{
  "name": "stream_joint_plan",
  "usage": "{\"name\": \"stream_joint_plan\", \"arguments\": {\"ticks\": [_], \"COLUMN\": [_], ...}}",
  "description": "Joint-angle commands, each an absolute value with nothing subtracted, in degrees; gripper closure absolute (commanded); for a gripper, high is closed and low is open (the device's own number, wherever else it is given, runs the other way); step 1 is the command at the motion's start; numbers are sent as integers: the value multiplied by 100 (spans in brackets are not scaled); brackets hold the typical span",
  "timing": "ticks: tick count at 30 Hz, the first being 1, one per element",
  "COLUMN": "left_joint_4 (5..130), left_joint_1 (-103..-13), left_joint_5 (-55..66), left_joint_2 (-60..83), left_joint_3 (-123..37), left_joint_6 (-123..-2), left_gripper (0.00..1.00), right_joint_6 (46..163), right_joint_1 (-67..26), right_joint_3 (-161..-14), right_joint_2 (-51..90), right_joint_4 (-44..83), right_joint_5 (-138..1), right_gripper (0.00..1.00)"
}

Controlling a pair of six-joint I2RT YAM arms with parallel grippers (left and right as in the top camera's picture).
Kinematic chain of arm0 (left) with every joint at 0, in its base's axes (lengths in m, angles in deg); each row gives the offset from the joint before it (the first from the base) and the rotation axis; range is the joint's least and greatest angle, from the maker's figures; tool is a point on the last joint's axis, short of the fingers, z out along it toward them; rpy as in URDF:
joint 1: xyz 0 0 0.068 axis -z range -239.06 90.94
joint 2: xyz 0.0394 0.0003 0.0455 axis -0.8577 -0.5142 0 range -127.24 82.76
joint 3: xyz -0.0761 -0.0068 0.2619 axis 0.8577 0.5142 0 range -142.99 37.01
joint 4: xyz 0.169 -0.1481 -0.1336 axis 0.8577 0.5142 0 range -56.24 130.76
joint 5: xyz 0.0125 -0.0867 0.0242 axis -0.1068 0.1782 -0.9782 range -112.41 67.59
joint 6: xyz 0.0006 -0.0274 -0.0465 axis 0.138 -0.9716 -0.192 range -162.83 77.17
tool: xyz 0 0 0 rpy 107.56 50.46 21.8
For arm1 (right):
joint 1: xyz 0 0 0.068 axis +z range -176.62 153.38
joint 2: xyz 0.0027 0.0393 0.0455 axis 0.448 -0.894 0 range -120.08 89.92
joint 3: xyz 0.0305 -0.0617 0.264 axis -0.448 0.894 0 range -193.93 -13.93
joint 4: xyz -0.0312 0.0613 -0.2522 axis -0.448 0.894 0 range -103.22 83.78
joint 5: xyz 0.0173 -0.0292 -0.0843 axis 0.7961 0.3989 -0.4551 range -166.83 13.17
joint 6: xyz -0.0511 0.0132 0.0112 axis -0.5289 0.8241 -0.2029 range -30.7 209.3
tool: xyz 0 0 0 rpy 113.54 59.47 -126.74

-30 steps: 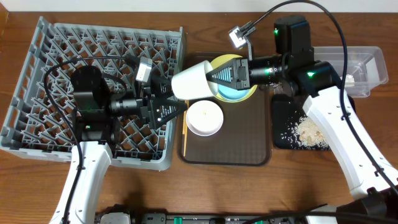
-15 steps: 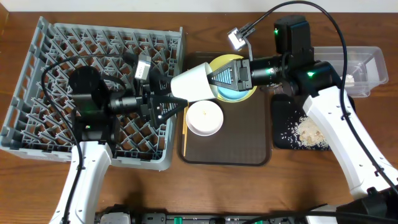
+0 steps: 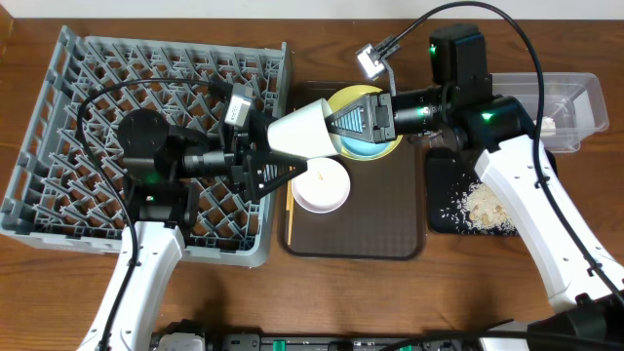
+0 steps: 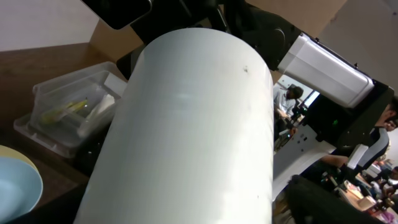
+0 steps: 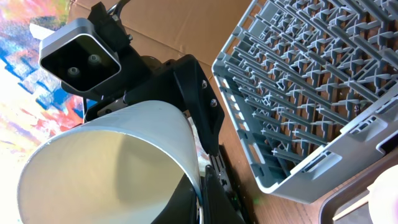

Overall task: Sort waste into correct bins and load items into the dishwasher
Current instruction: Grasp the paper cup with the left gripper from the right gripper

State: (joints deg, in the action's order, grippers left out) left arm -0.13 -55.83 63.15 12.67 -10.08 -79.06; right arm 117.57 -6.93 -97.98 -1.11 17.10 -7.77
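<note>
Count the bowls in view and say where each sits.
2. The white bowl sits on the brown tray, near its left edge. The light-blue bowl rests on the yellow plate at the tray's far end, partly covered by the right pincer. Others may be hidden.

Cup [image 3: 304, 132] aloft between rack [image 3: 97, 88] and tray [image 3: 375, 219]

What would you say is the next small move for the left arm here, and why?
Probably close the left gripper on the white cup. Its open fingers appear to flank the cup's far end, while the right gripper holds the cup by its rim in mid-air. The right can let go only once the left has a firm grip.
</note>
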Motion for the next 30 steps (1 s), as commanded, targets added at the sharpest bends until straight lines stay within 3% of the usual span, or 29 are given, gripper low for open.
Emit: {"name": "stream_joint_plan", "arguments": {"ticks": [1, 8, 26, 30], "left_joint_4": [-65, -151, -151, -151], "left_joint_1": [-5575, -5575, -5575, -5575], "left_joint_5": [6348, 6346, 6197, 6199], "left_joint_2": [1278, 1278, 1278, 1278], "left_joint_3": [-1096, -1096, -1096, -1096], "left_joint_6": [-7961, -7961, -7961, -7961], "left_gripper": [12, 19, 19, 23], "right_joint_6": [11798, 11798, 11792, 11792], "right_joint_1": [-693, -693, -612, -612], "right_joint_3": [-9833, -9831, -9829, -9827], "right_joint_2": [-122, -122, -122, -122], "right_joint_4": [1697, 1743, 1872, 1874], "right_joint_5": [-631, -629, -635, -635], "right_gripper": [99, 99, 99, 99]}}
